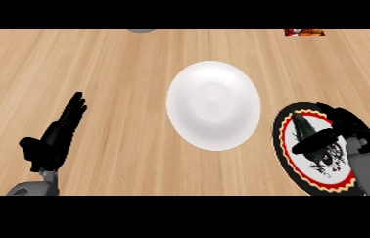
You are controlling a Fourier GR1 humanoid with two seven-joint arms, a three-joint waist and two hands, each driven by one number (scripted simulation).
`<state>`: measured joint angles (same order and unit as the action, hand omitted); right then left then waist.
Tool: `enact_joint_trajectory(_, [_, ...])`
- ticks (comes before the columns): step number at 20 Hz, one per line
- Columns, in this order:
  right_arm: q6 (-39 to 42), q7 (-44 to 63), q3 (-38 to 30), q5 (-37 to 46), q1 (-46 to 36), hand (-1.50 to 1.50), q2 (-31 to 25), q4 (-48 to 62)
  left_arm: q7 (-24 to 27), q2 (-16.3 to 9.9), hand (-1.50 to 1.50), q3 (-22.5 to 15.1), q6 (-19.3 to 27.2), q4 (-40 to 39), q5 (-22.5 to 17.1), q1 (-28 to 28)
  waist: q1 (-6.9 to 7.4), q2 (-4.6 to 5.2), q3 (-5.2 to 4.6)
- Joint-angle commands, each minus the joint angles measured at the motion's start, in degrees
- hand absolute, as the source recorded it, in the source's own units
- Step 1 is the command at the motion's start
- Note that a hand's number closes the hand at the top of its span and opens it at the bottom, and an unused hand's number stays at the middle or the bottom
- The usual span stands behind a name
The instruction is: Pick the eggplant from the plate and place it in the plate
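A plain white plate [213,105] lies in the middle of the wooden counter. At the right edge is a patterned plate [289,156] with a black, red and yellow rim. The eggplant [303,128], dark with a greenish end, lies on the patterned plate. My right hand [338,134] is over that plate, fingers curled past the eggplant's far side and thumb across its near side. Most of the eggplant is hidden by the hand. My left hand [54,141] rests open at the lower left, fingers straight and pointing away.
A grey object [142,31] peeks in at the counter's far edge, and a red and orange item [303,33] sits at the far right. Bare wood separates the two plates and my left hand.
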<state>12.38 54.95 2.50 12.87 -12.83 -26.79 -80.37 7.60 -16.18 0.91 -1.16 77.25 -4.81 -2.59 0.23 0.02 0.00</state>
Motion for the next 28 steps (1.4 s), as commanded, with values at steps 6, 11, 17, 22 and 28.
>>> enact_joint_trajectory(6, [-0.56,-6.99,0.27,8.45,-3.66,-1.50,3.60,15.17,-0.54,1.63,0.00,1.38,-0.71,-0.89,1.71,-1.41,0.10,0.04,0.01])
enact_joint_trajectory(11, [2.84,-5.94,-1.49,5.50,0.94,1.50,5.34,7.79,-1.80,2.06,0.00,1.96,-2.44,0.32,1.55,-1.03,-0.19,-0.06,0.00])
enact_joint_trajectory(17, [3.11,-16.98,-2.28,6.42,1.16,1.50,3.56,13.65,-4.80,2.13,0.00,2.52,-1.33,2.16,1.33,-2.09,-0.03,-0.03,0.05])
enact_joint_trajectory(22, [-1.26,-17.67,-0.67,10.74,-2.66,1.50,6.38,15.06,-0.99,4.54,0.00,0.69,0.69,1.66,4.26,-0.27,0.40,0.07,0.03])
enact_joint_trajectory(28, [-21.64,-17.17,7.54,27.98,23.54,1.50,6.29,-10.82,-2.41,2.37,0.00,3.81,0.69,1.48,2.75,0.83,-4.58,-1.31,-0.18])
